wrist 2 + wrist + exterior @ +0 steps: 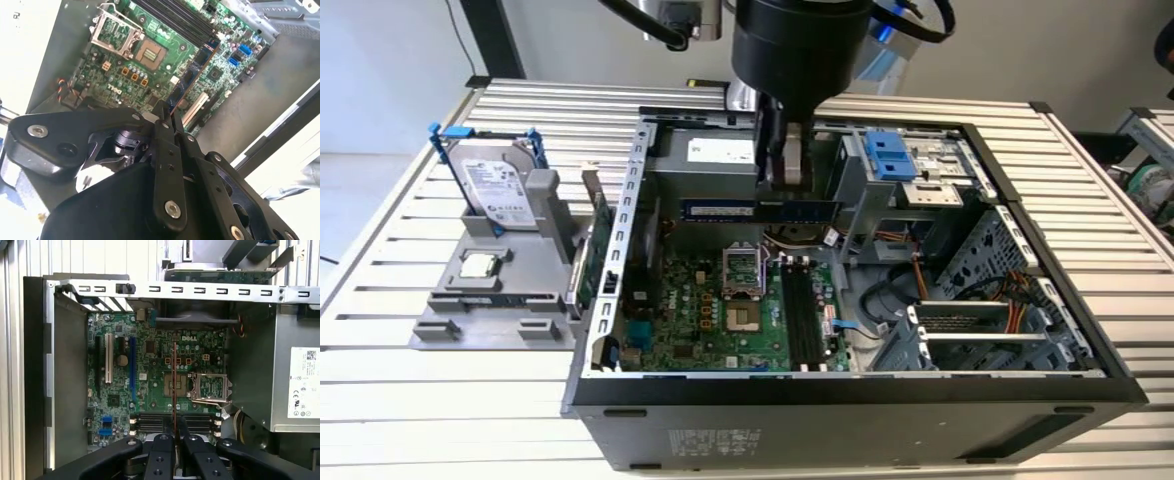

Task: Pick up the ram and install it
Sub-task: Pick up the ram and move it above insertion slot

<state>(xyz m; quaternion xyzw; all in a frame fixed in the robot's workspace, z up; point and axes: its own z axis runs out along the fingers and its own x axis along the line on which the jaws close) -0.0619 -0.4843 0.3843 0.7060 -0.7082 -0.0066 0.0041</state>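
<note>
Exterior view, read from its left to its right. On the left part of the worktop (374, 380) stood a grey holder (460, 300) carrying an upright hard drive (494, 180) and, in front of it, a processor (479, 265). The open case (854, 420) filled the middle of the worktop, with the board (680, 310) flat on its floor and the empty socket (743, 275) near the board's centre. Above the socket hung the gripper (787, 185), its fingers clamped on the ram (720, 210) near mid-length. The ram was clear of the board and held on edge, with its long axis running across the view from left to right. Just right of the socket lay the slots (803, 310), which ran from the case's back toward its front edge and so lay crosswise to the ram. Both wrist views agreed: the ram (173, 380) appeared as a thin line leading out from the gripper (173, 432) at a right angle to the slots (150, 421), and the ram (192, 75) crossed the line of the slots (170, 17). The ram therefore appeared to be about a quarter-turn from alignment, with the slots below the gripper and slightly to the right.
</note>
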